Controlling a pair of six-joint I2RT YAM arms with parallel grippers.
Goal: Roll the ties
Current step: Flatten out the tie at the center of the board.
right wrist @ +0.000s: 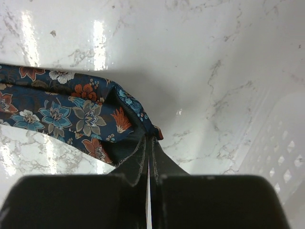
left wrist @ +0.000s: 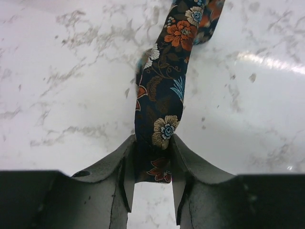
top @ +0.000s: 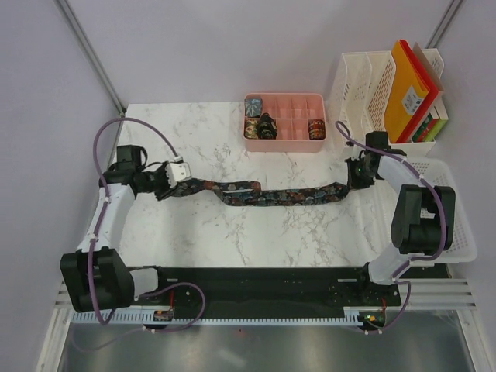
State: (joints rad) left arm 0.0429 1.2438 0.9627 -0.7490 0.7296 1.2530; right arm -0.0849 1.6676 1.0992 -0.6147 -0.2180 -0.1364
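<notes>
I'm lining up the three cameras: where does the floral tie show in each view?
Top external: floral tie stretched left to right across mid-table.
Left wrist: the tie rises from bottom centre to the top edge.
Right wrist: the tie enters at the left edge, ending at bottom centre.
Shared landmark: the white marble tabletop.

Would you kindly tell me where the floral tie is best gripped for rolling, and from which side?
The floral tie lies stretched left to right. Probably best: its narrow left end, entered from the left along its length, where the left gripper is letting it go; the right gripper pinches the wide tip.
</notes>
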